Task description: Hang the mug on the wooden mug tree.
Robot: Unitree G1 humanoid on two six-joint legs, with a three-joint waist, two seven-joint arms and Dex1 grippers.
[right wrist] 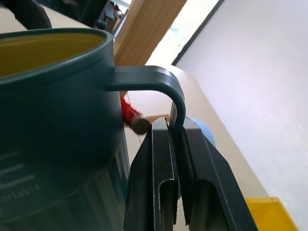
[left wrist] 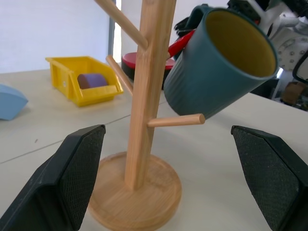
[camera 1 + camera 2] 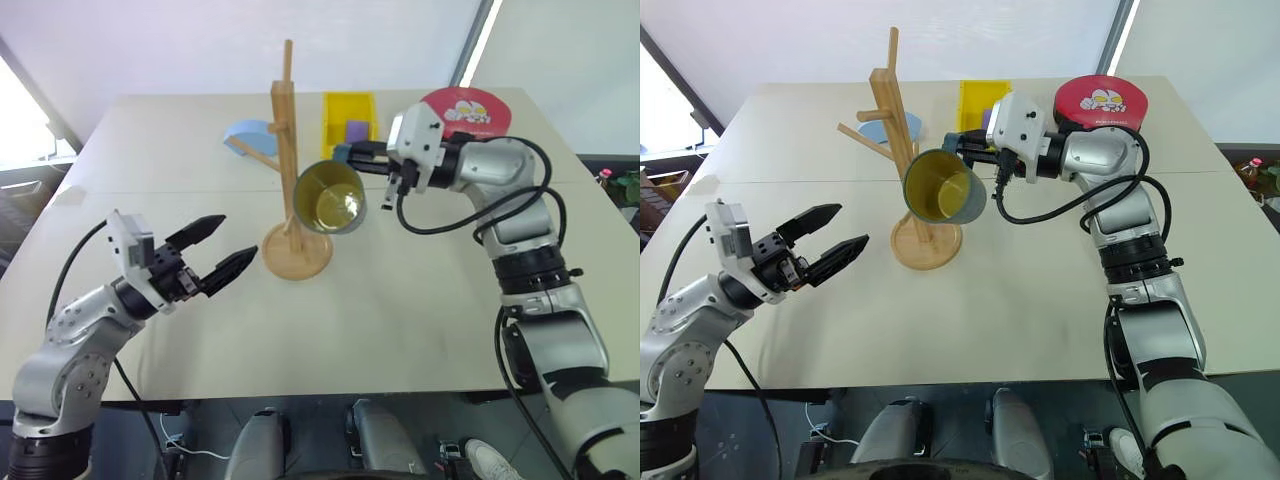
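Note:
The teal mug (image 3: 330,198), yellowish inside, hangs in the air on its side right next to the wooden mug tree (image 3: 285,150), its mouth turned toward me. My right gripper (image 1: 175,127) is shut on the mug's loop handle (image 1: 163,86). A red-tipped peg (image 1: 129,113) shows inside the handle's loop, close to the mug's wall. I cannot tell whether it touches. The tree's round base (image 3: 297,252) rests on the table below the mug. My left gripper (image 3: 235,242) stands open to the left of the base, with nothing between its fingers (image 2: 72,178).
A yellow bin (image 3: 348,110) with a purple block (image 3: 356,130) stands behind the tree. A red round plate (image 3: 460,108) lies at the back right and a light blue thing (image 3: 250,135) at the back left. The beige table (image 3: 400,320) has bare room in front.

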